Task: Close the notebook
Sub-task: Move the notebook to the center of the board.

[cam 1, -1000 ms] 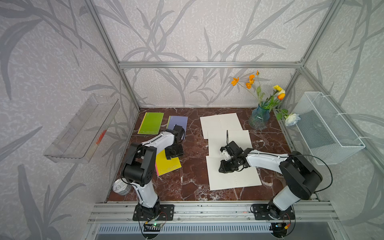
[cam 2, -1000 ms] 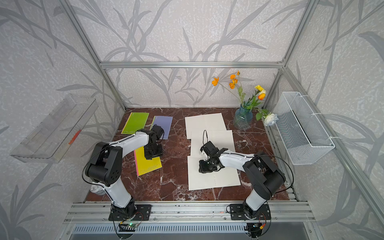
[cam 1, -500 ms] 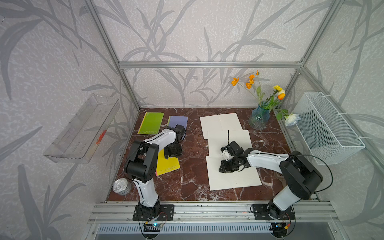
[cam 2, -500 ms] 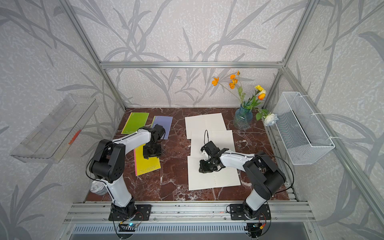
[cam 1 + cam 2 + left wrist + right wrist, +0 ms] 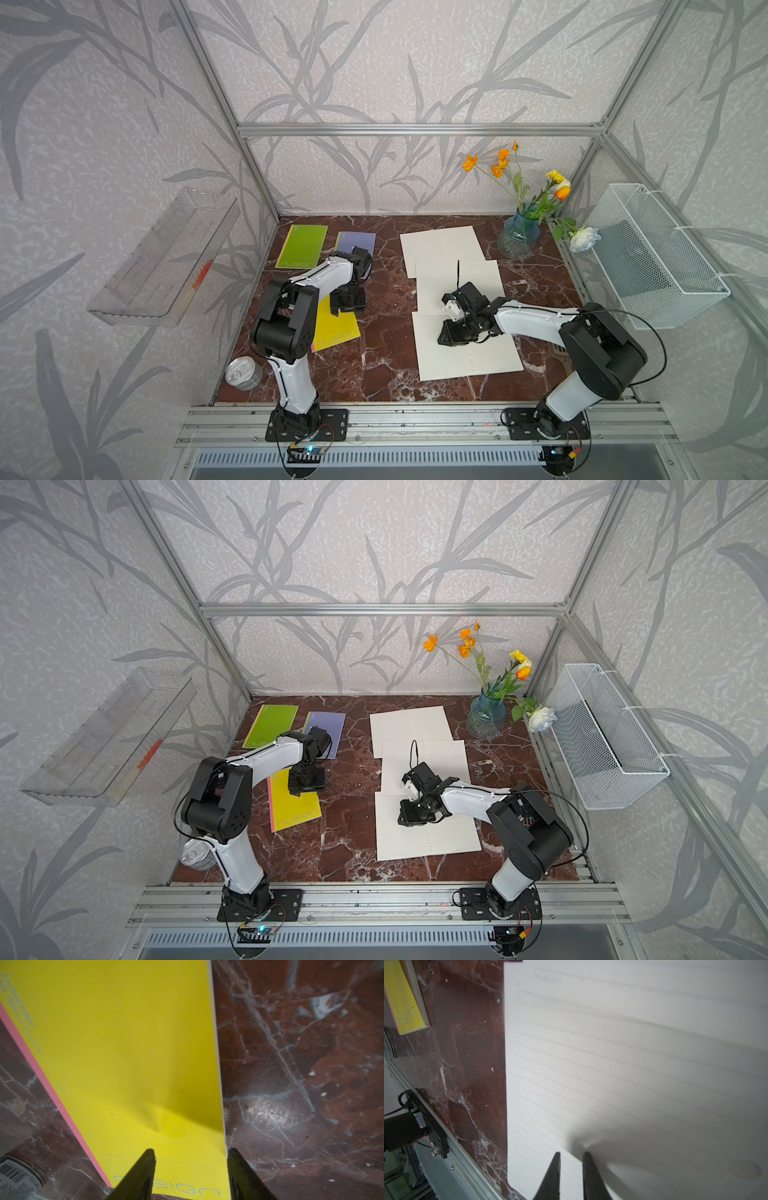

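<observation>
Three notebooks lie open with white lined pages up. The nearest notebook [image 5: 469,353] [image 5: 432,837] [image 5: 612,1064] has my right gripper [image 5: 444,337] [image 5: 405,818] [image 5: 571,1154] low over the middle of its left page. That gripper's jaws stand a narrow gap apart with the tips on the paper, which puckers slightly there. My left gripper [image 5: 348,302] [image 5: 306,782] [image 5: 191,1151] is open over a closed yellow notebook [image 5: 336,332] [image 5: 124,1043]. One finger is above the cover, the other above the marble.
Two more open notebooks [image 5: 440,245] [image 5: 478,278] lie behind the nearest one. Closed green [image 5: 301,247] and purple [image 5: 357,243] notebooks sit at the back left. A can [image 5: 243,374] stands front left, a flower vase [image 5: 517,241] back right, a wire basket [image 5: 656,257] on the right wall.
The left arm's elbow has swung back a little, uncovering the can; its gripper stays over the yellow notebook. The right arm has not moved.
</observation>
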